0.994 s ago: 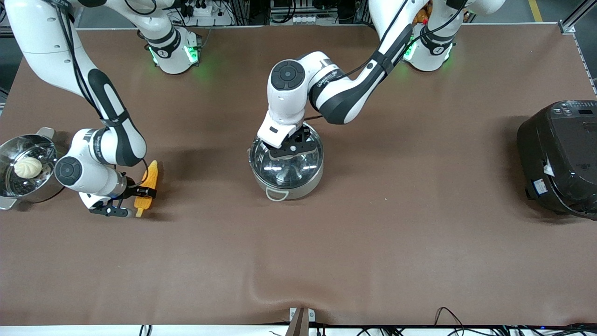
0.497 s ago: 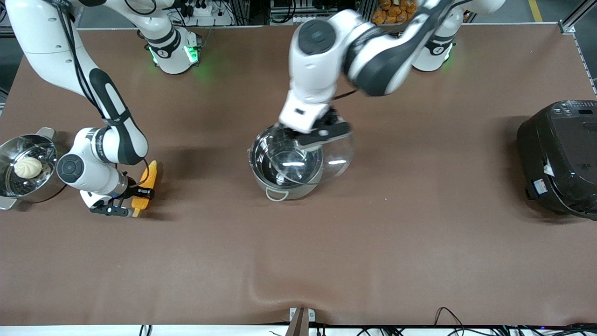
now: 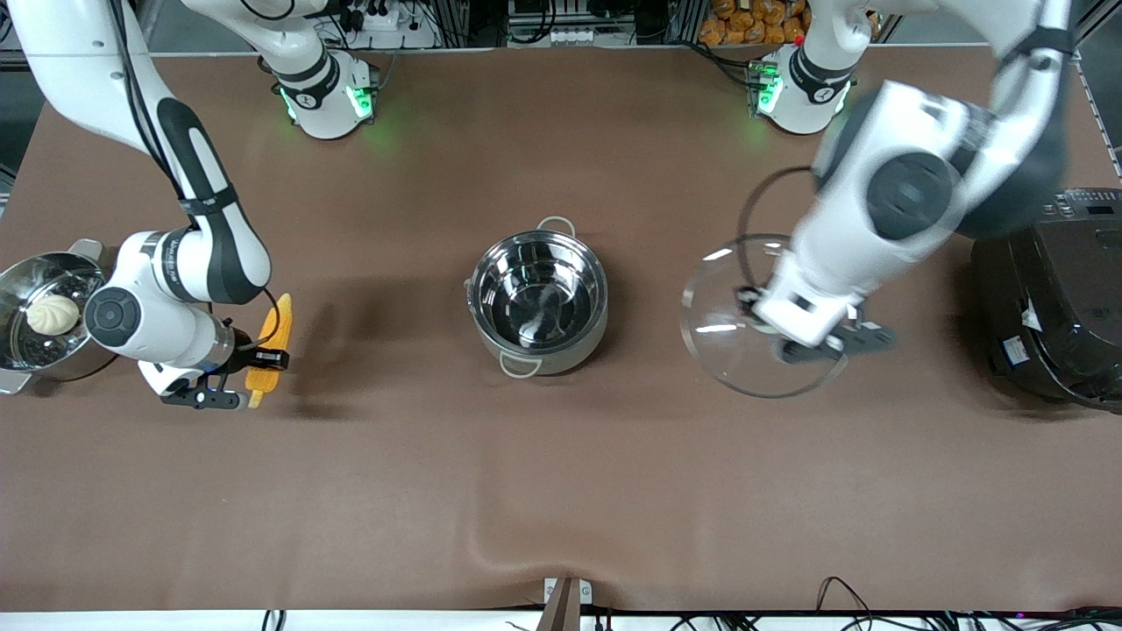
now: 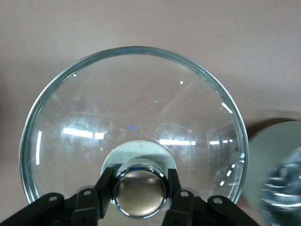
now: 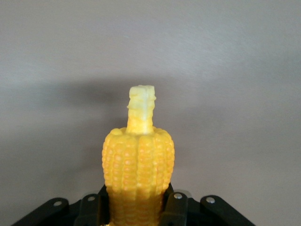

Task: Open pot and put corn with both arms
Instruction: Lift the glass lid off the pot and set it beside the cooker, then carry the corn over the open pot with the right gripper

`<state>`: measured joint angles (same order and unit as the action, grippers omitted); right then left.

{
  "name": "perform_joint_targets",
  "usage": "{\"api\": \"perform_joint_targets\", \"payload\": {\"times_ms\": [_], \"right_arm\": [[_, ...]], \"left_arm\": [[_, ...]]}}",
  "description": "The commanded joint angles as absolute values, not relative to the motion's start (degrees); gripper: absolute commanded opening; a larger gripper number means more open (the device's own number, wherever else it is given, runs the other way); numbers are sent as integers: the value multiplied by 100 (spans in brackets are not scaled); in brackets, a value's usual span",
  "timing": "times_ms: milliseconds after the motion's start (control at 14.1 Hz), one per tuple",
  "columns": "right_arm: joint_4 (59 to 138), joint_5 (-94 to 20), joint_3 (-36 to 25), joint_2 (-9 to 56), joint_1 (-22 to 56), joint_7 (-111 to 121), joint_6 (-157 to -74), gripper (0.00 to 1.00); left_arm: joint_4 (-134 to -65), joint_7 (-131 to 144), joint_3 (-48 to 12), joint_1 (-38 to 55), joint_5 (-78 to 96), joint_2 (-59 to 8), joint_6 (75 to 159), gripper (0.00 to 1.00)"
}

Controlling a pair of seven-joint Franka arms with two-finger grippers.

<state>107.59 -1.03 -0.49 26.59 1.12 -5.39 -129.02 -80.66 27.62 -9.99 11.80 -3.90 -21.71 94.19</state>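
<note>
The steel pot (image 3: 537, 298) stands open and empty at the table's middle. My left gripper (image 3: 820, 346) is shut on the knob (image 4: 140, 189) of the glass lid (image 3: 736, 342) and holds it in the air over the table between the pot and the black cooker. In the left wrist view the lid (image 4: 131, 108) hangs from my left gripper (image 4: 140, 193). My right gripper (image 3: 261, 368) is shut on the yellow corn (image 3: 276, 329), low at the table beside the steamer. In the right wrist view the corn (image 5: 138, 165) sticks out of my right gripper (image 5: 138, 209), pale stub outward.
A perforated steel steamer (image 3: 17, 350) with a white bun (image 3: 53, 313) stands at the right arm's end. A big black electric cooker (image 3: 1052, 298) stands at the left arm's end, close to the held lid. The brown cloth has a ridge near the front edge.
My left gripper lifted the lid off the pot and swung it toward the cooker. The pot now stands open. My right gripper has closed on the corn and has shifted only slightly.
</note>
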Motion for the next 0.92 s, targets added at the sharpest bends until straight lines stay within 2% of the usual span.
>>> {"api": "perform_joint_targets", "payload": {"times_ms": [0, 284, 568, 852], "right_arm": [[10434, -167, -53, 2619, 429, -1053, -12543, 0], [9880, -447, -53, 2663, 1185, -2177, -12103, 0], [9362, -1011, -26, 2654, 2037, -2951, -11603, 0], [9000, -940, -35, 2716, 3057, -3199, -11399, 0]], "left_arm": [[-8742, 2383, -1090, 836, -360, -1969, 9736, 0], [-10253, 1935, -1090, 388, -360, -1758, 11316, 0], [-11397, 1609, -1081, 115, -386, -1846, 12908, 0], [-11540, 1556, -1090, -79, -413, -1915, 13025, 0]]}}
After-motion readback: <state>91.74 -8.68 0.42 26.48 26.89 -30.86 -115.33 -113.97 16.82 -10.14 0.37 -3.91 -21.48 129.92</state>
